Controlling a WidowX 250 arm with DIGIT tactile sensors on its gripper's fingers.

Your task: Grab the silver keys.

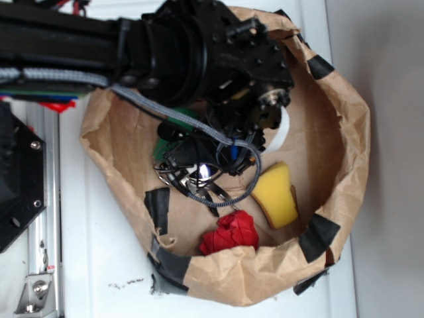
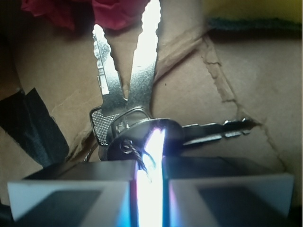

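The silver keys (image 2: 137, 85) lie fanned out on the brown paper floor, two bright blades pointing away and a darker key (image 2: 213, 130) pointing right. Their heads bunch together right at my fingertips. My gripper (image 2: 150, 170) is shut to a narrow slit, and a shiny strip of key metal glares between the two fingers. In the exterior view the gripper (image 1: 202, 169) reaches down into the paper bag, with the keys (image 1: 211, 189) showing at its tip.
The crumpled brown paper bag (image 1: 344, 132) walls in the work area, patched with black tape (image 1: 158, 204). A red crumpled object (image 1: 230, 232) and a yellow sponge (image 1: 277, 193) lie close to the keys. A green block (image 1: 173, 126) sits partly under the arm.
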